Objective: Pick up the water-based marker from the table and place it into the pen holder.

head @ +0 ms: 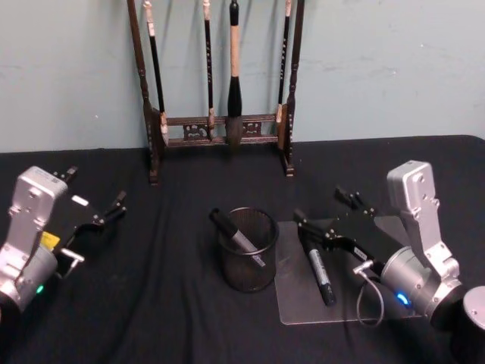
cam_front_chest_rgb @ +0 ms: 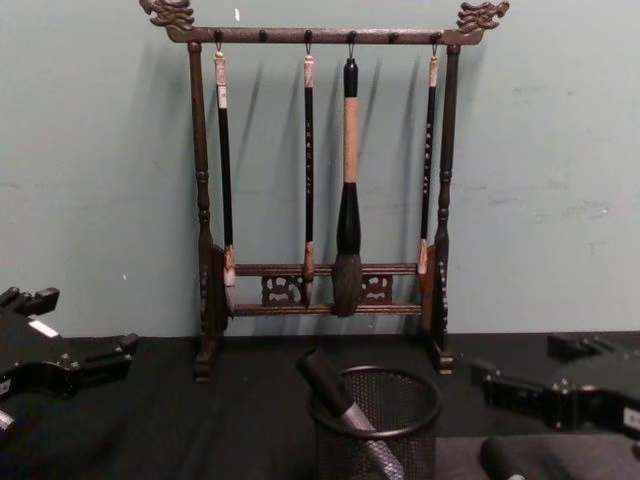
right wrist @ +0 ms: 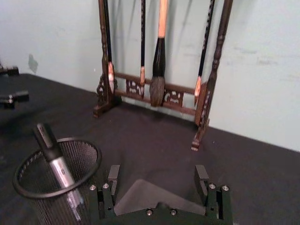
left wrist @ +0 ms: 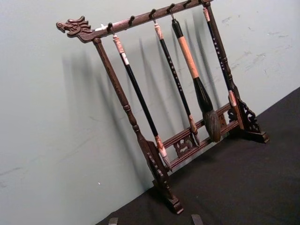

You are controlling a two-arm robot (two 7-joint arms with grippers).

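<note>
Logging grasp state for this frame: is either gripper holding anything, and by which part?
Nothing held. Left gripper and right gripper are open and empty; a marker lies on the mat by the right one.

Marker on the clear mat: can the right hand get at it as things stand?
Probably yes. The right hand sits open close beside the marker, with nothing lying between them; the pen holder stands apart, on the marker's other side.
</note>
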